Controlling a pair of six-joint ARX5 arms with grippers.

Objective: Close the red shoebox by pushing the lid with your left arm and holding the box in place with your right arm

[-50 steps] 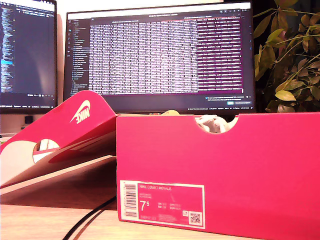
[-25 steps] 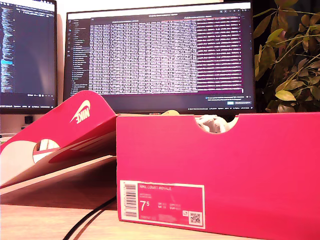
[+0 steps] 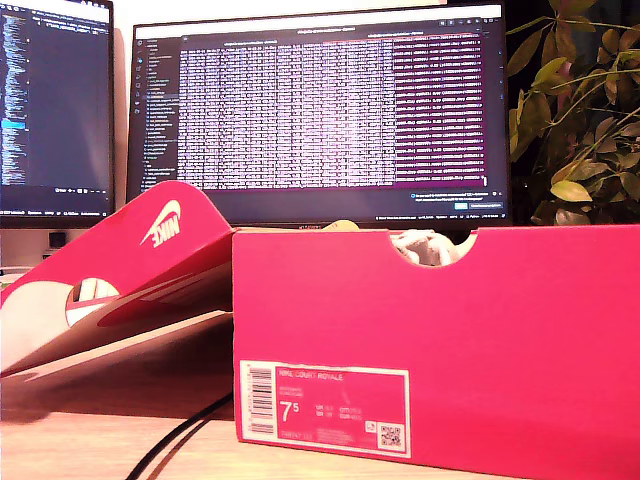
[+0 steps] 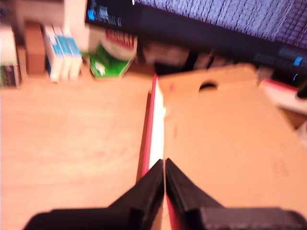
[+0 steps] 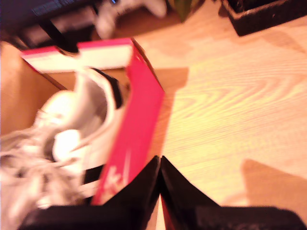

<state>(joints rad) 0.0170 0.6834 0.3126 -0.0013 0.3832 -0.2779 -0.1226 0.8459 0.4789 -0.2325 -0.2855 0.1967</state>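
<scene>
Two lit monitors (image 3: 318, 110), plant (image 3: 580, 110), cable (image 3: 180, 435)

Red shoebox (image 3: 440, 345): open, upright on the wooden table (image 5: 230, 110); white size label (image 3: 322, 408) on its end wall, white shoes (image 5: 62, 143) inside. Lid (image 3: 130, 270): red with a white logo, brown cardboard underside, swung out and tilted beside the box.
</scene>
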